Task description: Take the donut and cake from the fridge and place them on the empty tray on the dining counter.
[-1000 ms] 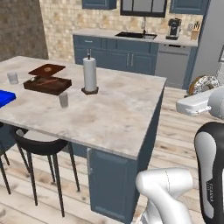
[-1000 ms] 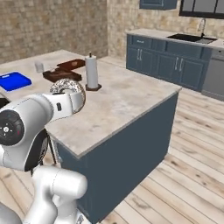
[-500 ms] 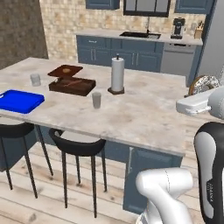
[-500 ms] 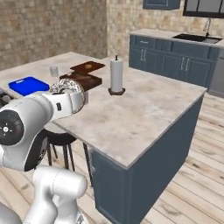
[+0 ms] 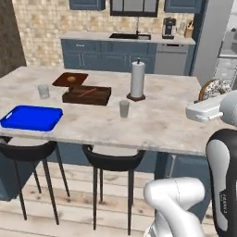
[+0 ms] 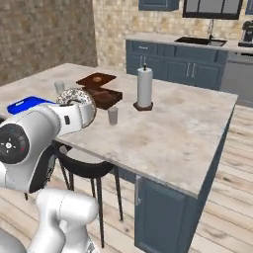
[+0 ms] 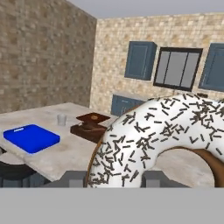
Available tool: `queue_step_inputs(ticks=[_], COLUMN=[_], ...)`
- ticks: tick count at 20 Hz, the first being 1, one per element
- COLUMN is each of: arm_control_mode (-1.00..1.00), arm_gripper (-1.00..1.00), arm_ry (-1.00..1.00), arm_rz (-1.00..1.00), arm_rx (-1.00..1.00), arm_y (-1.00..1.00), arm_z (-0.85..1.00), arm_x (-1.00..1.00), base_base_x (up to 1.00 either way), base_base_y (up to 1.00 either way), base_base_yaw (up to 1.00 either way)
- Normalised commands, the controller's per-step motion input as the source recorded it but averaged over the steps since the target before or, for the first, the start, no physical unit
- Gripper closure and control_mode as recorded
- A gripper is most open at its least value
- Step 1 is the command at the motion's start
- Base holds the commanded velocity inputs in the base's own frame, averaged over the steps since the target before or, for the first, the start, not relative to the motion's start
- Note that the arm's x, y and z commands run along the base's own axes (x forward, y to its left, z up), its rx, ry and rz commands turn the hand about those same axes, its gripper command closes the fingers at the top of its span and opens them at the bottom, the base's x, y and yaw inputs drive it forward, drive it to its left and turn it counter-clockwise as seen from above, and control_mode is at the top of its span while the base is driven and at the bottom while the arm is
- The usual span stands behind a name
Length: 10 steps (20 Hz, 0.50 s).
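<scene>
The end effector [image 7: 113, 178] was clamped on the donut [image 7: 153, 140], which stood on edge between the two dark fingertips [image 7: 73, 178] in the hand view, its white icing and dark sprinkles facing the camera. In the left base view the donut [image 5: 214, 88] showed at the right edge, above the white forearm and level with the desk top; in the right base view it [image 6: 76, 101] sat at the tip of the arm, at the near left side of the dining desk [image 6: 163, 128].

The beige marbled desk [image 5: 157, 122] stretched across the left base view. The bright blue tray [image 5: 31, 117] lay flat near its left front edge with nothing on it, well apart from the donut; in the right base view the tray [image 6: 24, 105] was partly hidden behind the arm. In the hand view the tray [image 7: 31, 138] lay to the left on the desk.

Beyond the tray stood a small glass [image 5: 43, 91], and toward the middle a dark wooden tray [image 5: 87, 95] with a brown square board [image 5: 70, 79] just behind it. A second glass [image 5: 124, 109] stood near the dark tray's right end, and an upright paper towel roll [image 5: 137, 79] on its holder stood behind that glass.

Two black stools [image 5: 113, 162] were tucked under the desk's near edge. Along the back wall ran blue-grey cabinets with a sink [image 5: 129, 36] and a coffee machine [image 5: 169, 28].
</scene>
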Motion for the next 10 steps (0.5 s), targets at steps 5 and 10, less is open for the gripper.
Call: queue_step_inputs(ticks=[5,10], arm_control_mode=[1.00,1.00], arm_gripper=[1.00,1.00], arm_ry=[0.00,0.00], arm_rz=[0.00,0.00], arm_rx=[0.00,0.00], arm_y=[0.00,0.00], arm_z=[0.00,0.00], arm_x=[0.00,0.00], base_base_x=[0.41,0.00], base_base_y=[0.87,1.00], base_base_yaw=[-0.72,-0.19])
